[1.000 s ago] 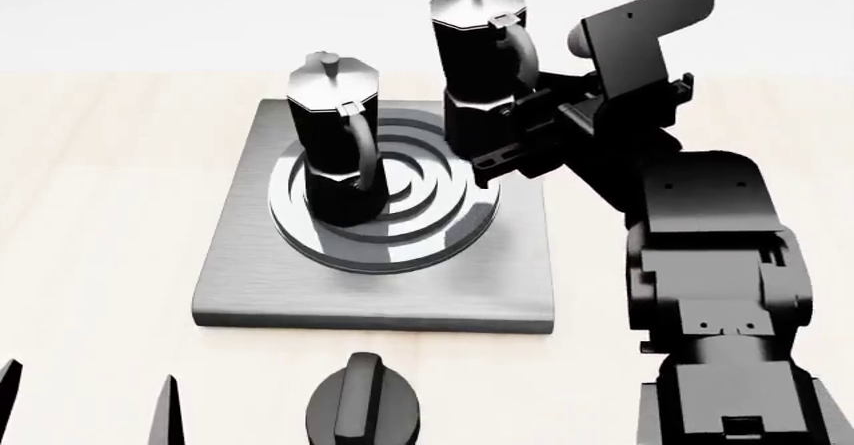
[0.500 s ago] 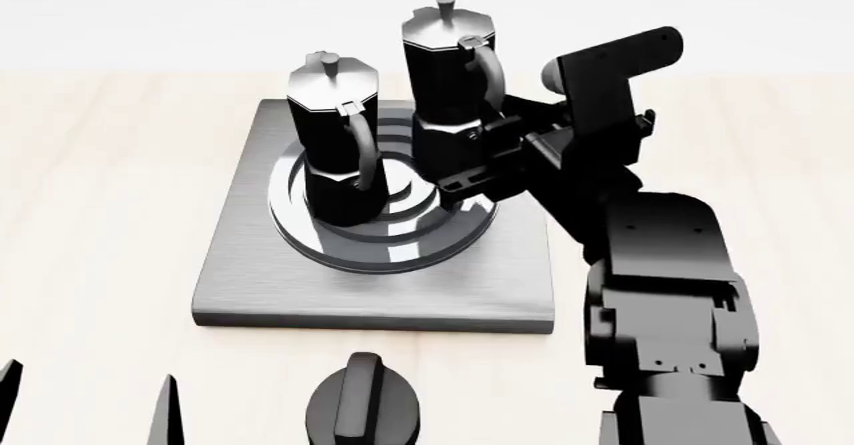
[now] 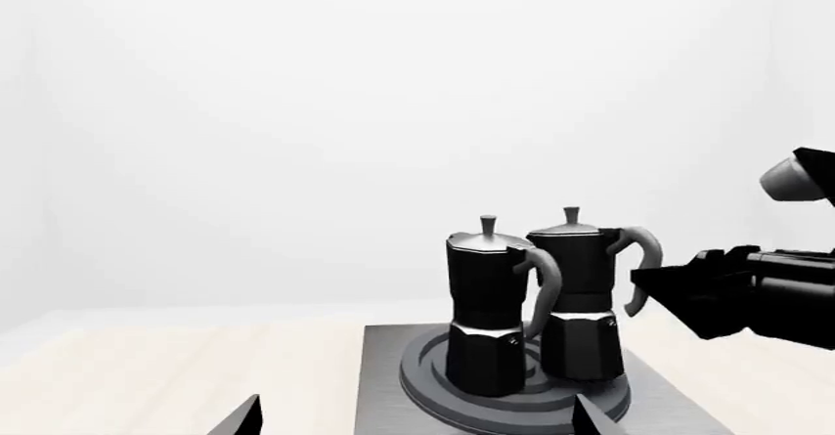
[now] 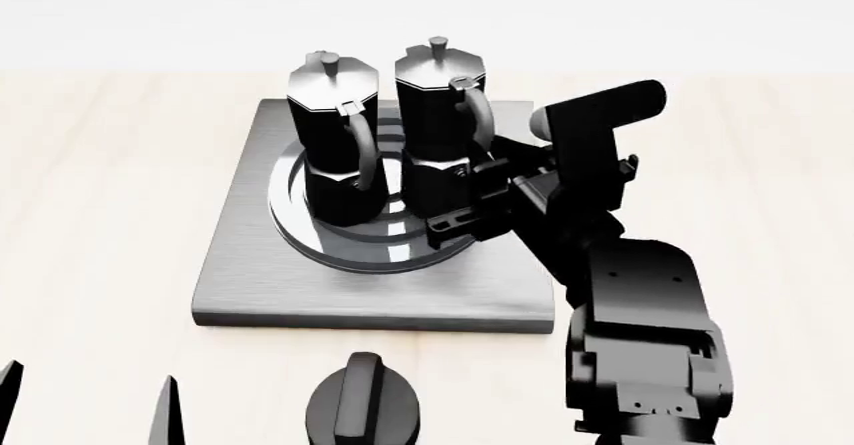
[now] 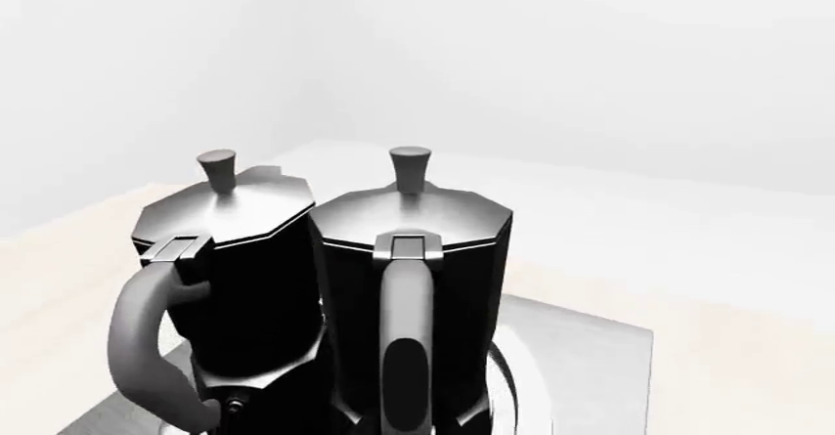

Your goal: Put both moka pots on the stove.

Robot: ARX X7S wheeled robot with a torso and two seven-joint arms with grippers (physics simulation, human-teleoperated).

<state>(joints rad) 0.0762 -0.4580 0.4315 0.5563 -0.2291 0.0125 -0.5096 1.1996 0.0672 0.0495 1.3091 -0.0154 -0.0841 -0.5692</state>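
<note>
**Second pot arriving on the burner**

Both pots are upright at the stove (image 4: 240, 265), just beside each other over its ring burner (image 4: 300, 235). The left pot (image 4: 334, 135) stands free on the rings. The right pot (image 4: 441, 125) has the right hand (image 4: 467, 200) at its lower body, on the handle side; the fingers look clamped on it, though black on black hides the contact. Even from the left wrist view I cannot tell whether the right pot's base is fully down on the burner or still slightly above it.

By my judgement the task is nearly done: one pot is placed, the other is in place or a hair off it, and what is left is to set it down if it is not down yet, let go and draw the arm clear without nudging either pot. They are close enough that a sideways pull could knock them together.

The pots are glossy black, faceted and narrow-waisted, each with a silvery lid, a small knob on top and a curved handle. The stove is a flat, brushed grey slab with rounded corners and raised concentric rings, lying on a pale wood-grain counter (image 4: 94, 185). A squat black ridged knob (image 4: 363, 405) sits near its front edge.

The left hand (image 4: 87, 410) waits at the near left, its fingers apart, holding nothing.
</note>
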